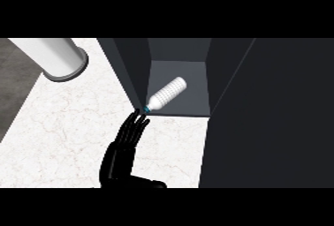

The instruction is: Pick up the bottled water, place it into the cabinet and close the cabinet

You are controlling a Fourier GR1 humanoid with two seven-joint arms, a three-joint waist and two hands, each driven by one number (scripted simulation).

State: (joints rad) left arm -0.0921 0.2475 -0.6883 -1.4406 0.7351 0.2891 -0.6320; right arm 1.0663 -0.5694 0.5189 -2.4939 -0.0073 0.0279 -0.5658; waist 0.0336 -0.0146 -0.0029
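Observation:
The bottled water point(166, 93) lies on its side inside the open cabinet point(189, 75), its blue cap toward the front left corner and its base pointing back and right. My left hand point(120, 154) comes up from the lower edge over the counter with straight fingers. Its fingertips point(139, 118) reach the cabinet's front left corner, just below the bottle's cap, and hold nothing. The dark cabinet door point(274, 114) stands open on the right and fills that side of the view. My right hand does not show.
The white marble counter point(65, 132) spreads to the left of the cabinet. A pale cylinder with a grey rim point(55, 57) lies at the upper left. Dark floor point(13, 88) shows beyond the counter's left edge.

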